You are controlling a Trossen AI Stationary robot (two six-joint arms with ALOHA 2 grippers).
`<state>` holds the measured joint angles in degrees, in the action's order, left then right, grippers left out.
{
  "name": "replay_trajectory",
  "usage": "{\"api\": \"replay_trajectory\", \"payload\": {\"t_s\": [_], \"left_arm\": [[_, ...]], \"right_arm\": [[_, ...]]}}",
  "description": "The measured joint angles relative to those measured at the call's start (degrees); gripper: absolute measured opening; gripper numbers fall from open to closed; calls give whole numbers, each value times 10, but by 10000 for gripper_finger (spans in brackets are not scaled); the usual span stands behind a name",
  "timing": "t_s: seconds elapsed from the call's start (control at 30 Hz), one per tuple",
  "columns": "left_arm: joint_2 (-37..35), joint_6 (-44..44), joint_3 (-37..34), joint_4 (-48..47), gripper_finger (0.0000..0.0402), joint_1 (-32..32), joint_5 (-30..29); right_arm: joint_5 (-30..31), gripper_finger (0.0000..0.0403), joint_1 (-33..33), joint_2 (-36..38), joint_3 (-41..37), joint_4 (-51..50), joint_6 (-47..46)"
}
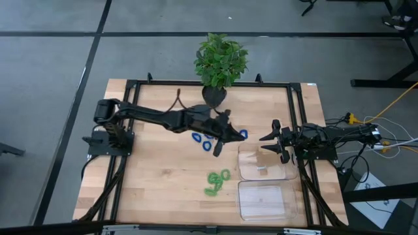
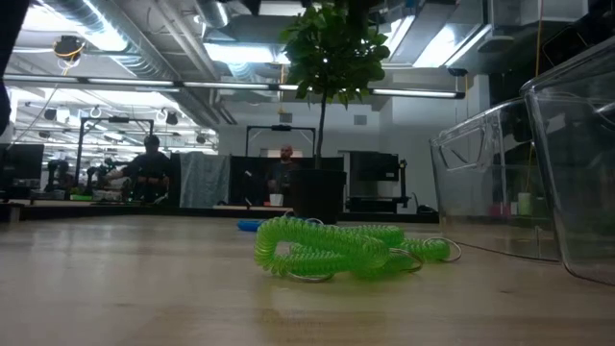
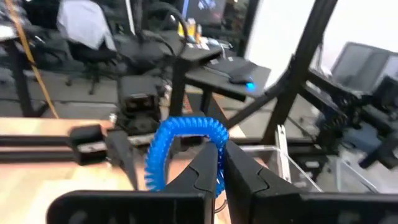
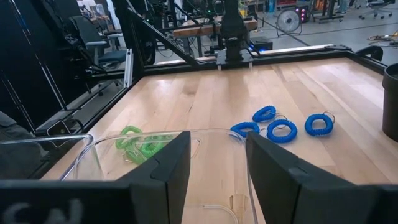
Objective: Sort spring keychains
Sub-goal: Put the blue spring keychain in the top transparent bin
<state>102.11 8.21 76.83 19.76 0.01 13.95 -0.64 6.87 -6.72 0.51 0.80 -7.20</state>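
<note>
My left gripper (image 1: 236, 134) (image 3: 219, 150) reaches out over the table's middle, shut on a blue spring keychain (image 3: 180, 146) (image 1: 243, 134). Other blue keychains (image 1: 204, 140) (image 4: 283, 130) lie flat on the wood beneath and beside the arm. A heap of green keychains (image 1: 217, 181) (image 2: 327, 248) (image 4: 138, 146) lies nearer the front. Two clear trays (image 1: 264, 163) (image 1: 264, 199) stand at the right. My right gripper (image 1: 274, 140) (image 4: 217, 168) waits open over the far tray's back edge, touching nothing. My left gripper pinches the blue keychain's coil (image 3: 219, 171) between its two fingers at one spot on the loop. The fingers come level, pointing toward the table's right side. The rest of the loop stands up above the fingers, lifted clear of the table.
A potted plant (image 1: 221, 62) (image 2: 332, 58) stands at the table's far edge. Black frame rails (image 1: 297, 130) run along the table's sides. People sit in the room beyond the table (image 2: 149, 168). Bare wood (image 1: 157, 176) lies at the front left.
</note>
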Motion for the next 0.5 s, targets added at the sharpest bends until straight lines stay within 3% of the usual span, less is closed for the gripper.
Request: {"api": "replay_trajectory", "payload": {"t_s": [0.3, 0.5], "left_arm": [[63, 11, 38, -9, 10, -1, 57], [99, 59, 38, 0, 10, -4, 148]], "right_arm": [[0, 154, 0, 0, 0, 0, 0], [0, 154, 0, 0, 0, 0, 0]]}}
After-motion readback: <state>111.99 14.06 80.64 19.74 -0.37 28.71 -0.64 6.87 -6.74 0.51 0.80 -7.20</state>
